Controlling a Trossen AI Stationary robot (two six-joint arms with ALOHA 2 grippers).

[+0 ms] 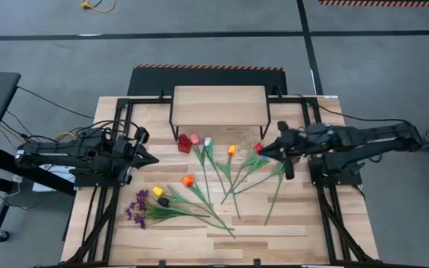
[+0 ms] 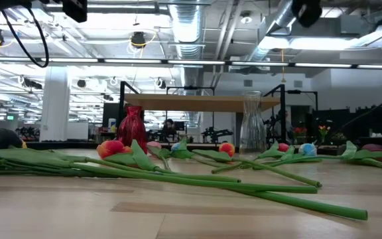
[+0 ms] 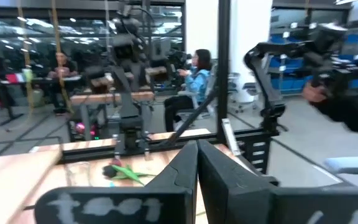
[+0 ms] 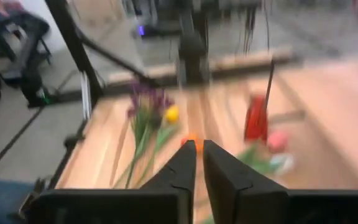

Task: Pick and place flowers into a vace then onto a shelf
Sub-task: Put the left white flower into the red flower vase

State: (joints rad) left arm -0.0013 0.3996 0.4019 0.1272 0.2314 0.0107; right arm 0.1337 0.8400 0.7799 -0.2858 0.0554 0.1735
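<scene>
Left pincer (image 1: pixel 153 159) is hovering over the left side of the light wooden plank surface (image 1: pixel 289 223), fingers clenched, grasping nothing. Right pincer (image 1: pixel 260 153) is hanging over the right side, just beside a red tulip head; its fingers are sitting almost together with a thin slit between them, nothing visibly held, so I cannot tell whether it is clenched or releasing.

The artificial green-stemmed flowers (image 1: pixel 207 182) are all lying flat on the surface: purple sprigs (image 1: pixel 138 208) near left, yellow, dark and orange tulips beside them, light blue, orange and red heads farther toward the middle, stems fanning toward the near edge.

A small red ribbed glass vase (image 2: pixel 132 127) is standing upright just in front of the shelf's left end, a pink tulip head beside it. A clear glass vase (image 2: pixel 252 122) is standing upright to its right.

The raised light-wood shelf on thin black legs (image 1: pixel 218 105) is sitting at the far middle, top bare.
</scene>
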